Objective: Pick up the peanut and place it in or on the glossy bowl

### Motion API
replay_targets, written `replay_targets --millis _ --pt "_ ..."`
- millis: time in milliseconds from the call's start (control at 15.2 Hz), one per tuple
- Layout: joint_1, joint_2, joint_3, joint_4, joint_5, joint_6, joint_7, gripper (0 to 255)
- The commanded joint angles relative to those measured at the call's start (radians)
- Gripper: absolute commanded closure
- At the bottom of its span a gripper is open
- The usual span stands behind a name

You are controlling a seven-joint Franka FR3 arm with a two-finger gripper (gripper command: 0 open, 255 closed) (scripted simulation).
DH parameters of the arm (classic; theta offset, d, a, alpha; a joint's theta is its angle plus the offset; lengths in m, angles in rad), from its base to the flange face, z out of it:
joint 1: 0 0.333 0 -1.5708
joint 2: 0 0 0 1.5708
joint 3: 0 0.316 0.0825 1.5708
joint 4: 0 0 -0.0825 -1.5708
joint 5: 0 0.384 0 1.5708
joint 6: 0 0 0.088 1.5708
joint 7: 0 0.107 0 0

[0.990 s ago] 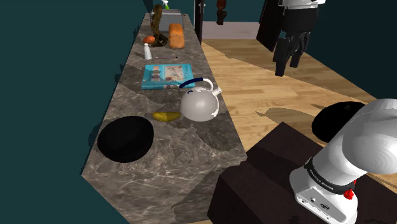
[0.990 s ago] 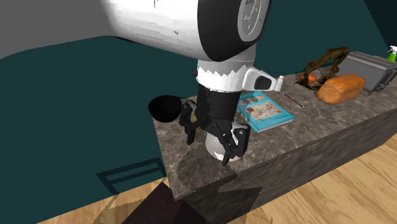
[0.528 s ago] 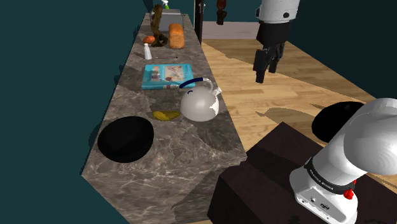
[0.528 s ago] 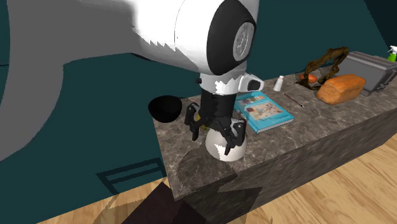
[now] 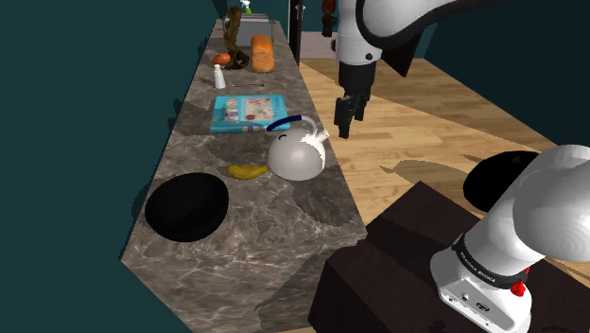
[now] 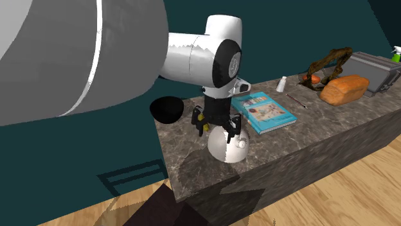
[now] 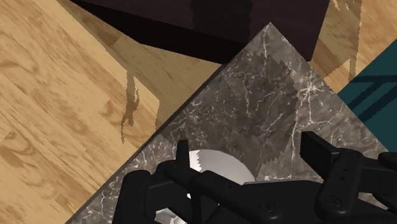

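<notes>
On the counter (image 5: 284,236), peanut (image 5: 248,172) lying flat, long axis toward kettle (image 5: 296,156)

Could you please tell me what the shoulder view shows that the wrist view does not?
The shoulder view gives the yellow peanut lying between the black bowl and the white kettle, plus the book and bread farther along the counter. The wrist view gives the gripper from close up, its open fingers framing the kettle's top. Both share the kettle, the marble counter, the wooden floor and the dark stand.
</notes>
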State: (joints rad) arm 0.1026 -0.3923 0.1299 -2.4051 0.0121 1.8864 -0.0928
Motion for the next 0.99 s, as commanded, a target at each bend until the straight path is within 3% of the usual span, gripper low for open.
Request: replay_targets --millis 0,462,924 --pt "0.010 0.075 0.016 0.022 -0.011 0.067 -0.012 0" --pt "0.041 0.317 0.067 0.129 -0.079 0.239 -0.035 0" --pt "0.085 0.560 0.103 0.284 -0.189 0.355 -0.032 0"
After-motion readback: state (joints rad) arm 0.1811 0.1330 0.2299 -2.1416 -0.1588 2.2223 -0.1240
